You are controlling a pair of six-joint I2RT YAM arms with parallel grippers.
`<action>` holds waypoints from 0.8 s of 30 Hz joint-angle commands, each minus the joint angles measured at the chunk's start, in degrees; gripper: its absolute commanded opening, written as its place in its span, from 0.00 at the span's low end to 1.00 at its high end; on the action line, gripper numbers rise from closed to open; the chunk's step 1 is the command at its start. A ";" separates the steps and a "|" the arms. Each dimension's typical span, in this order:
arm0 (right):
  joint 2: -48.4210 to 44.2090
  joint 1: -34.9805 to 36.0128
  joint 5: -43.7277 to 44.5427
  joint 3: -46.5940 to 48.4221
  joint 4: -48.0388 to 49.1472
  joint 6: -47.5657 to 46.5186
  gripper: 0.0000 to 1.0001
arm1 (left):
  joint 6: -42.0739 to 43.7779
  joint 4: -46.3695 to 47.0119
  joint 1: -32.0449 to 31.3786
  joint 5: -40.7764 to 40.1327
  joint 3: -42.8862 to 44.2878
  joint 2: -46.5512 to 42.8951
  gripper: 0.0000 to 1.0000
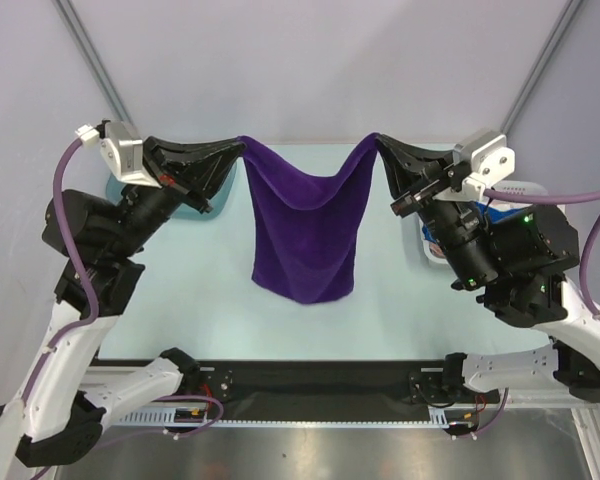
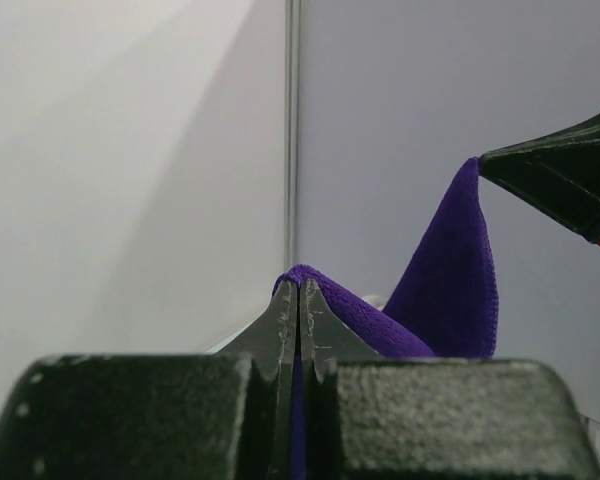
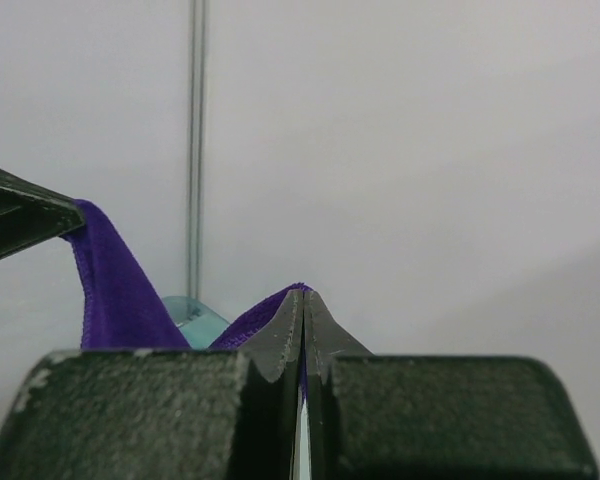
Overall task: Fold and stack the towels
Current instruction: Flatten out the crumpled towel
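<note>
A purple towel [image 1: 305, 225] hangs in the air between my two grippers, sagging in the middle, its lower edge near the table. My left gripper [image 1: 240, 146] is shut on the towel's upper left corner [image 2: 325, 295]. My right gripper [image 1: 379, 142] is shut on the upper right corner [image 3: 270, 310]. In the left wrist view the right gripper's fingers [image 2: 565, 180] hold the far corner. In the right wrist view the left gripper's fingers [image 3: 20, 215] show at the left edge. Both arms are raised above the table.
A teal container [image 1: 195, 205] sits at the back left under the left arm; it also shows in the right wrist view [image 3: 190, 315]. A white and blue object [image 1: 505, 200] lies at the right behind the right arm. The pale table [image 1: 200, 310] ends at a black front rail [image 1: 310, 380].
</note>
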 commanded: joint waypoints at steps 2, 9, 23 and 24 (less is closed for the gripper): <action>2.08 -0.44 4.61 2.76 6.57 -6.53 0.00 | 1.40 1.20 0.49 -4.70 2.47 2.61 0.00; 10.77 -36.59 -21.03 5.93 -5.20 19.54 0.00 | -7.11 7.44 8.66 -1.45 2.74 15.79 0.00; 54.71 -65.84 -52.95 12.77 12.11 50.32 0.00 | -19.77 26.70 19.39 4.08 19.32 68.42 0.04; 58.91 -66.28 -53.57 17.05 11.77 51.29 0.00 | -20.13 24.78 19.39 4.26 22.48 71.23 0.03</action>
